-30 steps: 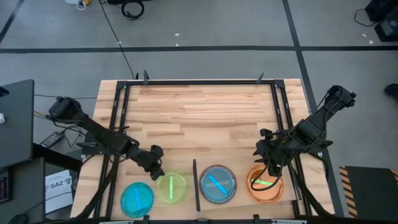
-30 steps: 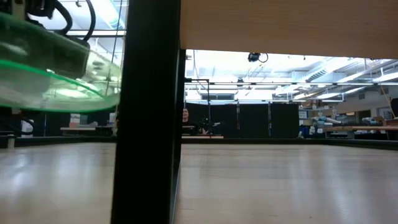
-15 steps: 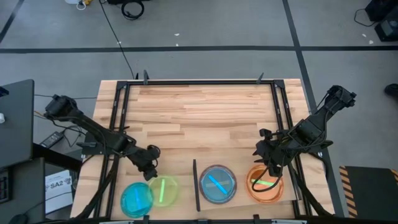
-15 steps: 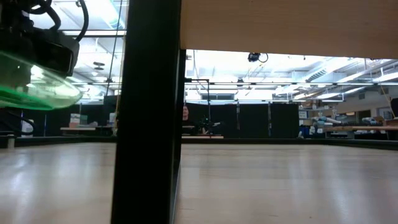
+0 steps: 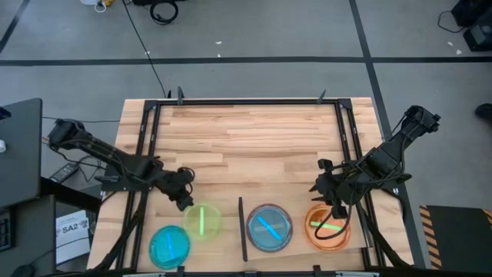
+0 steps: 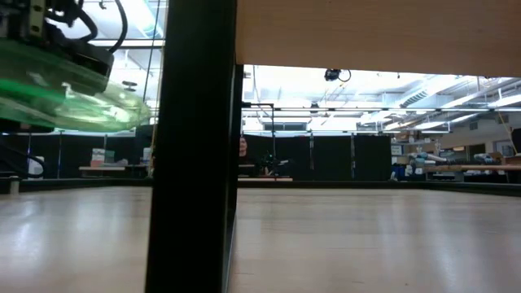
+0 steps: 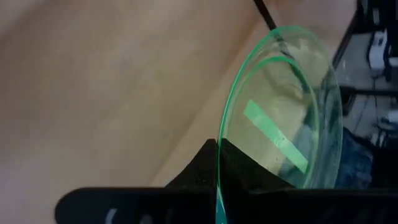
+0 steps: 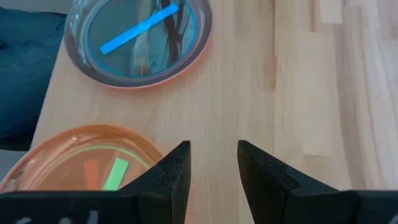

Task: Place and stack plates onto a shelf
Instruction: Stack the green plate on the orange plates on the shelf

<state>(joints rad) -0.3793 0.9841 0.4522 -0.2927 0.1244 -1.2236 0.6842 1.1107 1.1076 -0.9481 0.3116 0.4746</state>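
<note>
- Green translucent plate point(image 5: 202, 220): pinched at its rim by the left gripper point(image 5: 183, 199), whose fingers are pressed together on it; in the low view it hangs clear of the tabletop point(image 5: 254, 138), tilted.
- Blue plate point(image 5: 168, 246): lies flat near the table's front left corner, just beside the green plate.
- Pale wooden shelf point(image 5: 296, 245): a thin black strip point(image 5: 241, 228) runs along its left edge; it carries a blue-streaked plate point(image 5: 268, 227) and, to the right, an orange stack point(image 5: 327, 229) with a green-streaked plate on top.
- Right gripper point(image 5: 335, 201): hovers over the orange stack's rear rim, fingers point(image 8: 171, 171) spread, holding nothing.
</note>
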